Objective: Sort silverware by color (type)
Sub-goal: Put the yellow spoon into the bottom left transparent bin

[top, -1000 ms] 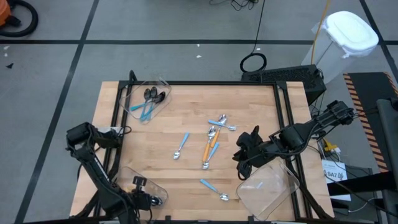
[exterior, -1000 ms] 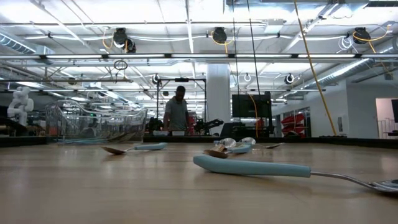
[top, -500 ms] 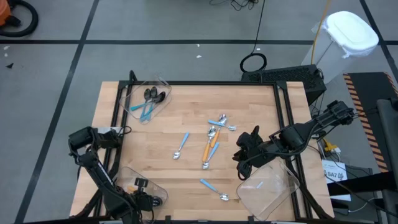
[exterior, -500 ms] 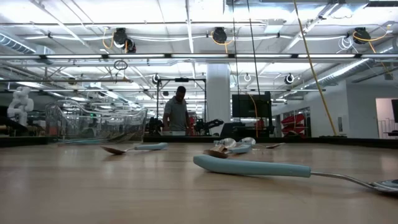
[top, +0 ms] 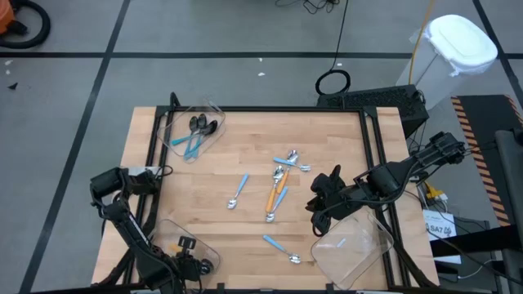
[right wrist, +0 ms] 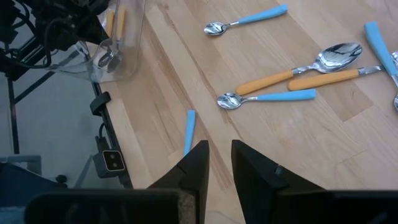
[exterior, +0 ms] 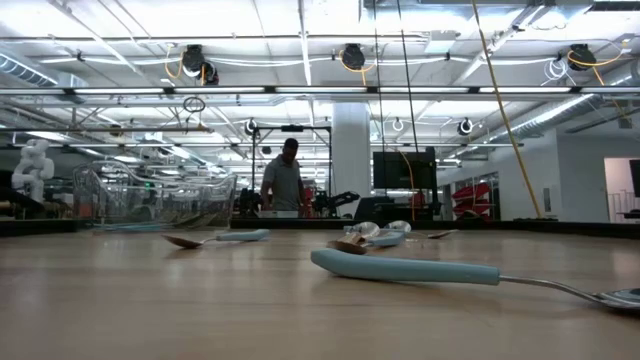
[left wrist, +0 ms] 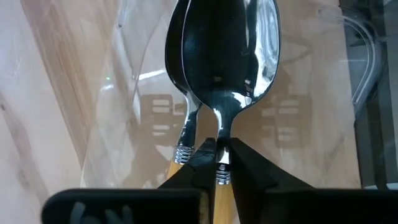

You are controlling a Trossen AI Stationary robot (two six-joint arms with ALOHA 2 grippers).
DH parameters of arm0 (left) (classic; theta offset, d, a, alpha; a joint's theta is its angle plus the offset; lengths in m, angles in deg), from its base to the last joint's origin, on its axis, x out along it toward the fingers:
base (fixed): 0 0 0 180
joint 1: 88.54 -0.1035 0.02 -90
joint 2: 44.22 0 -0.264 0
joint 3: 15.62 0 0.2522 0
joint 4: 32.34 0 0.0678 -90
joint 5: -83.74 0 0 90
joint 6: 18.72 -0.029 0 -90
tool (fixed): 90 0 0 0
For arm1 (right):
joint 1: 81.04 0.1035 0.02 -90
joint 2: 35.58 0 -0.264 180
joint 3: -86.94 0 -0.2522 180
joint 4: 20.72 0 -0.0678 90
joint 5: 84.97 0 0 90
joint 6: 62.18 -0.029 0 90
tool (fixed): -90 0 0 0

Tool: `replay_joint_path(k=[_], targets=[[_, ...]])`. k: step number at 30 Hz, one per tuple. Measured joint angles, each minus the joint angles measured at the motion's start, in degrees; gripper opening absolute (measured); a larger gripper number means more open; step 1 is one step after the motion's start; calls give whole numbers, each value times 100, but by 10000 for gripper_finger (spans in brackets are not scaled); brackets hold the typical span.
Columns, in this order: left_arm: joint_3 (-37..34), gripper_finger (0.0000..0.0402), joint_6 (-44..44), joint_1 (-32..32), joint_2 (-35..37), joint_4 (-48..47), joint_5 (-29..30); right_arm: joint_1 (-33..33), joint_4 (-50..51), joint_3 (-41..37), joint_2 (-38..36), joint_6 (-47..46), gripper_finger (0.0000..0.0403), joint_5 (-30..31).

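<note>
Table (top: 343,139): loose spoons (top: 237,193) lie unmoved at its middle. The right gripper (right wrist: 216,149) waits over them as before, fingers slightly parted and empty. The left gripper (left wrist: 217,146) has edged nearer the table's front edge, inside the front-left clear bin (top: 167,233). It clasps an orange-handled spoon (left wrist: 227,50) by the neck, beside a matching spoon (left wrist: 175,56). Finding: delivery reached, release apparently imminent.

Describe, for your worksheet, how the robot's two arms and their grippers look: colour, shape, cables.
Both arms are black, built of slim jointed segments with blocky housings at the joints. The left gripper ends in two dark, wedge-shaped fingers tapering to narrow tips; the right gripper has the same pair. Thin black cables loop beside the right gripper in the high view. No markings are readable.
</note>
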Motion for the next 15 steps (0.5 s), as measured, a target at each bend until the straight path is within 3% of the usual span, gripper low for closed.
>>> replay_joint_path(k=[5,15], targets=[[-4,57,15,-2,-2,-4,13,-2,1,0,0,32,66,4],[204,63,-46,-157,-19,-380,109,-4,3,0,0,68,66,9]])
